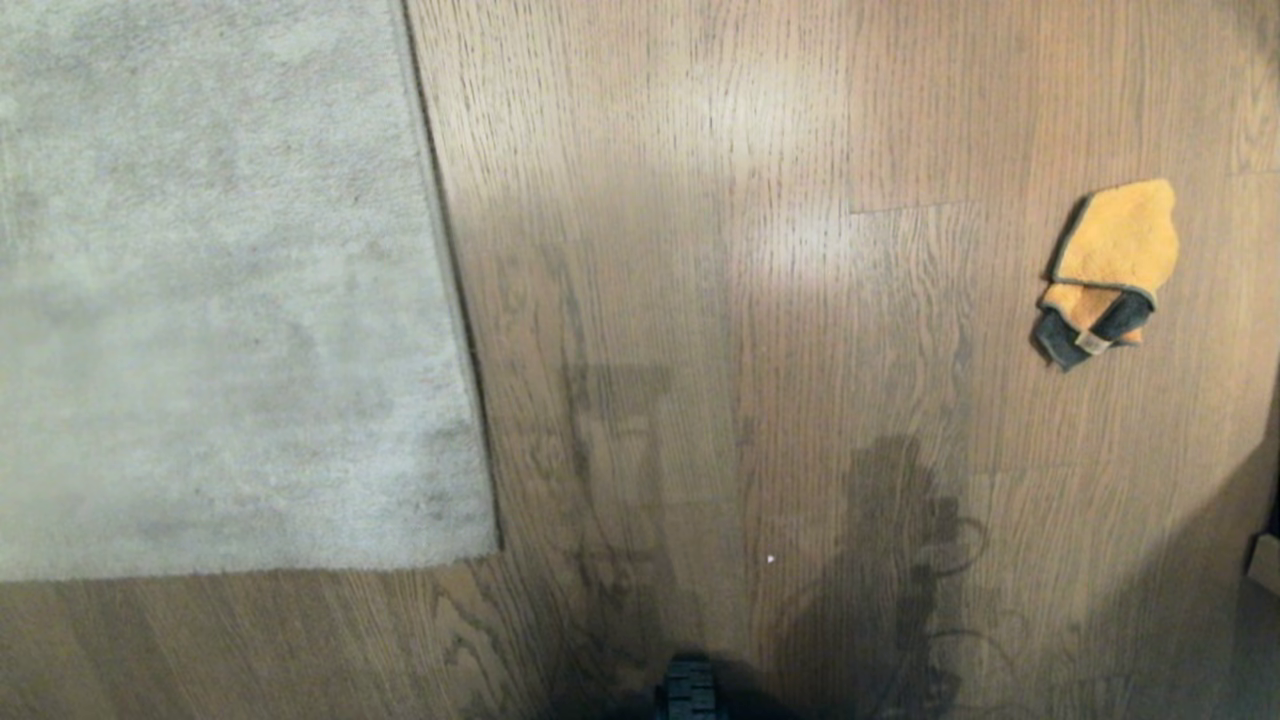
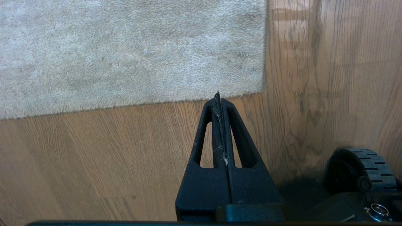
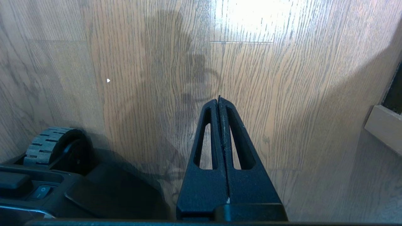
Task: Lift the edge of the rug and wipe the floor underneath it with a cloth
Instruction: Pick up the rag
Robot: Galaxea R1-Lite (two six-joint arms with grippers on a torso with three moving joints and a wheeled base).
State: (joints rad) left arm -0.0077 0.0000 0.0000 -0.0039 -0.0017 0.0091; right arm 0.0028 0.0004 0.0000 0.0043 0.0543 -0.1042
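Note:
A pale grey-beige rug lies flat at the left of the head view, and its straight rug edge runs up the brown wood floor. The rug's corner also shows in the left wrist view. The orange-yellow cloth with a dark grey part lies crumpled on the floor at the far right. Neither arm shows in the head view. My left gripper hangs shut and empty above the floor, close to the rug's near border. My right gripper is shut and empty over bare floor.
A black ribbed wheel of my base pokes in at the bottom middle and shows in both wrist views. A pale skirting or furniture edge stands at the far right. Shadows of my arms fall on the planks.

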